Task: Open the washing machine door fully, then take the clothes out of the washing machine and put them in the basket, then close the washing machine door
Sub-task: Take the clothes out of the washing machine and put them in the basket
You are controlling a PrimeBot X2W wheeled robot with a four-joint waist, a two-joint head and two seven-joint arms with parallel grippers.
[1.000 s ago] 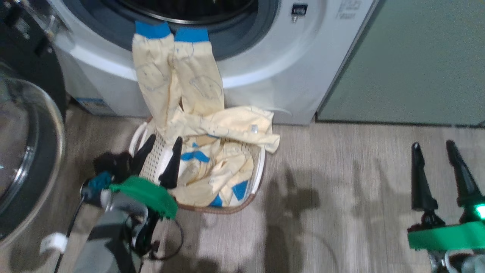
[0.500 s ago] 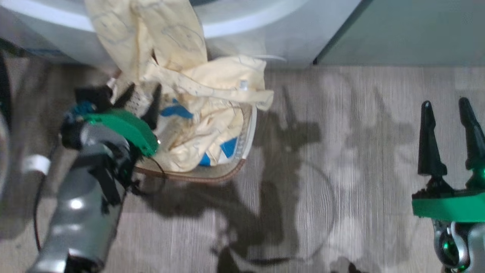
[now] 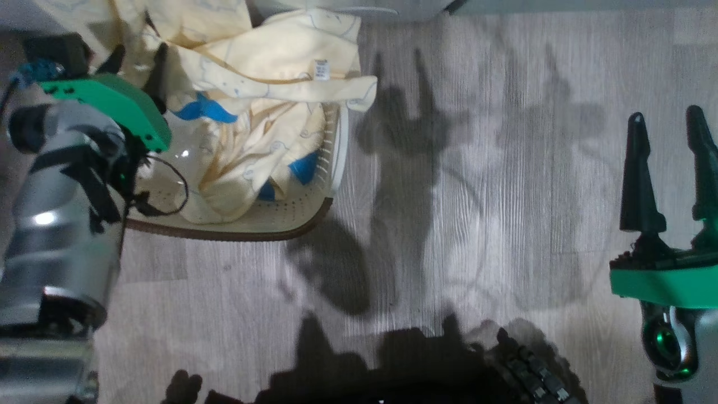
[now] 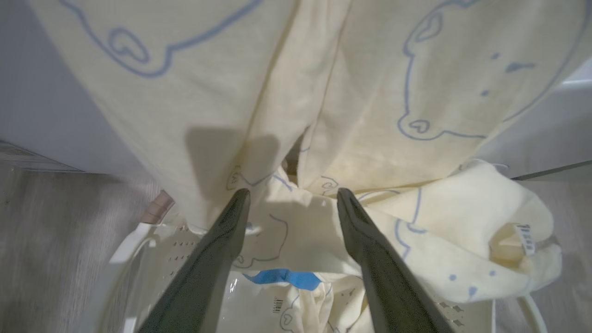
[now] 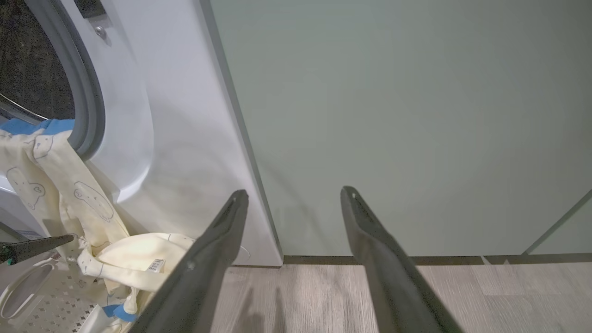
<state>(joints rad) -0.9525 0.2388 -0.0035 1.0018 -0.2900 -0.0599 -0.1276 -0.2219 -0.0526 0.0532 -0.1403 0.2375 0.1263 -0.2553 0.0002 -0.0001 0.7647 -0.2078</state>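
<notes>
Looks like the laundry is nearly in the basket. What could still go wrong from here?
The trousers hang from the washing machine with their blue cuffs on the grey gasket; closing the machine now would likely trap them. Another garment lies over the rim of the basket and might slide onto the floor. The open left hand is close to the hanging cloth; a tug could perhaps tip the basket.

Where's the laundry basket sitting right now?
In the head view, the basket sits on the floor at the upper left, just before the washing machine, heaped with clothes; the left gripper hovers over its left side.
</notes>
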